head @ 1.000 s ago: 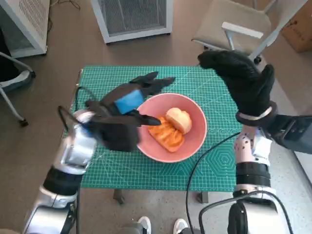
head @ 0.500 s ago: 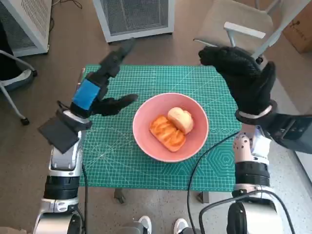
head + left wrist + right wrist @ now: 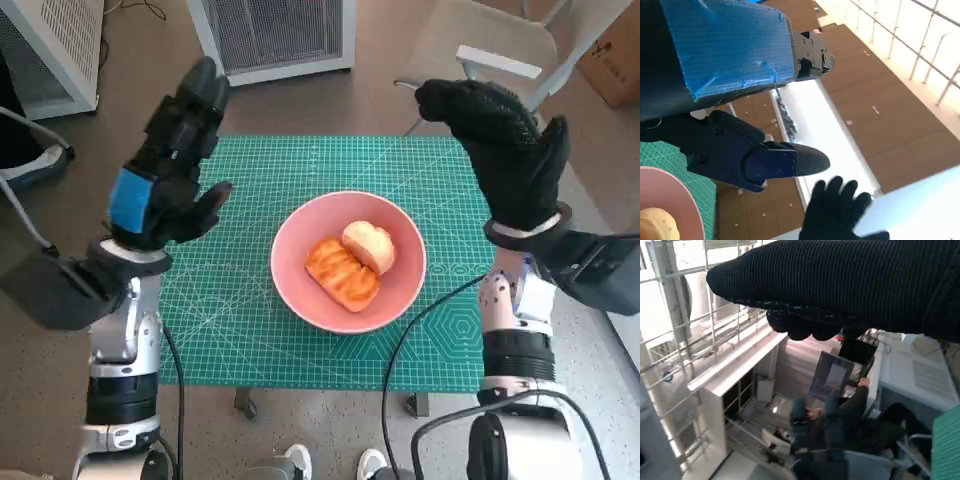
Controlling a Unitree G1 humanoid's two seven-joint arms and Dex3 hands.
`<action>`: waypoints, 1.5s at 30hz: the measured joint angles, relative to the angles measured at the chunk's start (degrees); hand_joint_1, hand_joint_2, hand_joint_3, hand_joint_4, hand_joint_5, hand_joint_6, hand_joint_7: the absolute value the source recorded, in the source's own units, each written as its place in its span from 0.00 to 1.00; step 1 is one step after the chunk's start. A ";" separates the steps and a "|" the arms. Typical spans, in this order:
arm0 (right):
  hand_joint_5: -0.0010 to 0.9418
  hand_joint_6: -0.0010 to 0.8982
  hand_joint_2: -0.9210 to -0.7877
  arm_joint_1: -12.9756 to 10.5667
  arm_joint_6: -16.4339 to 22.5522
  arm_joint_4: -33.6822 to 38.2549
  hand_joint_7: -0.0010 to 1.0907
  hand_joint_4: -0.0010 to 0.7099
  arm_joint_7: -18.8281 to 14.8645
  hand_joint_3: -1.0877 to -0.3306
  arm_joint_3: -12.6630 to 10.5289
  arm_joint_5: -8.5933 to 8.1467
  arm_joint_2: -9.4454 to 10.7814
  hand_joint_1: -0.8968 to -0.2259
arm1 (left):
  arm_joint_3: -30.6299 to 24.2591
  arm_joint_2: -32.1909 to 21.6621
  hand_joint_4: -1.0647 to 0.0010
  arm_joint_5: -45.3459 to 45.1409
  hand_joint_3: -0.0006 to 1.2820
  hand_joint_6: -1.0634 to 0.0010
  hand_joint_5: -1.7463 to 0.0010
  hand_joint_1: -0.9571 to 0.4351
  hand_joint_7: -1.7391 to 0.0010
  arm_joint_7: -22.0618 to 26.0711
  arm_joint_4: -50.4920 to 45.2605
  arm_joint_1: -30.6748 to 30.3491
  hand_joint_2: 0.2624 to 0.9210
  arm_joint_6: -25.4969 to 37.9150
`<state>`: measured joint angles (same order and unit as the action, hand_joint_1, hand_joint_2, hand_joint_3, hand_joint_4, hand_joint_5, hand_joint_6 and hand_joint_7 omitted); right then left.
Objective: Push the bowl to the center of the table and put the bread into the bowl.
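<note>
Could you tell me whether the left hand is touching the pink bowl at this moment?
No, in the head view the left hand is raised over the mat's corner, apart from the pink bowl, which holds two pieces of bread.

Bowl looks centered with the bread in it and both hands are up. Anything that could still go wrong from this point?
Little remains, judging by the head view.

1. The left hand hangs raised over the table's left edge, near the bowl; a careless drop could knock the bowl off center.

2. The two pieces of bread lie heaped against each other, so a jolt might tip one toward the rim.

3. The right hand is raised close to a chair behind the table and could catch it.
</note>
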<state>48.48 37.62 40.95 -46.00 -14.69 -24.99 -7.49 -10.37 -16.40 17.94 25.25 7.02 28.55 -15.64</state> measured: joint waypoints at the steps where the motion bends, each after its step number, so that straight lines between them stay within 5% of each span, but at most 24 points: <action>1: 0.00 0.05 0.00 0.00 0.00 0.00 0.46 0.24 0.15 0.55 0.00 0.02 -0.02 0.38 | -0.03 -0.12 0.97 0.00 0.34 0.87 1.00 0.20 0.99 0.11 -0.21 -0.15 1.00 0.00; 45: 0.00 0.09 0.00 0.28 1.10 -0.02 0.42 0.22 1.65 0.56 0.92 0.97 -1.44 0.37 | -0.50 0.03 0.96 0.88 0.34 0.87 0.99 0.21 0.95 1.64 -0.01 -0.73 1.00 0.18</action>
<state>48.75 38.71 40.92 -44.34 -13.77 -24.02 -8.93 -10.87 -16.38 18.82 26.90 7.01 27.81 -15.46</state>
